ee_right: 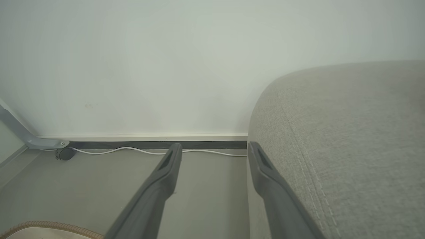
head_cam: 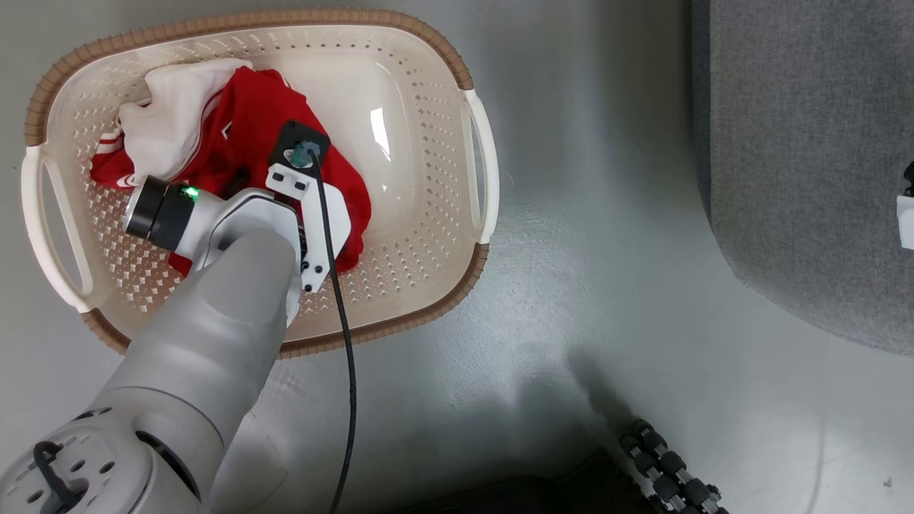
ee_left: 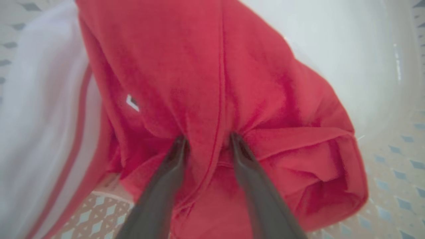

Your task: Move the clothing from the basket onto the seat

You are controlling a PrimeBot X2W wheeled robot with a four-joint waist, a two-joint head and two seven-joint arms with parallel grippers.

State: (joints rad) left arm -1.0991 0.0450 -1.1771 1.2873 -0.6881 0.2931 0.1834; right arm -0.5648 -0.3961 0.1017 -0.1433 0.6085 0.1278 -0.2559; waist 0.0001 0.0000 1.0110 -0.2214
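The basket (head_cam: pixel 428 43) stands on the floor at the upper left of the head view. In it lies the clothing (head_cam: pixel 250 121), a red garment bunched with a white, red-striped part (head_cam: pixel 178 107) at its left. My left arm reaches down into the basket, and its wrist covers the fingers from above. In the left wrist view my left gripper (ee_left: pixel 207 141) is pressed into the clothing (ee_left: pixel 265 99), with a ridge of red fabric pinched between its dark fingers. The seat (head_cam: pixel 807 143) is at the right. My right gripper (ee_right: pixel 214 149) hangs open beside the seat (ee_right: pixel 348 132), holding nothing.
Grey floor separates basket and seat. My wheeled base (head_cam: pixel 664 464) shows at the bottom edge. In the right wrist view a white cable (ee_right: pixel 132 151) runs along the wall's foot, a grey leg with a caster (ee_right: pixel 63 153) stands at left, and the basket rim (ee_right: pixel 49 227) is at bottom left.
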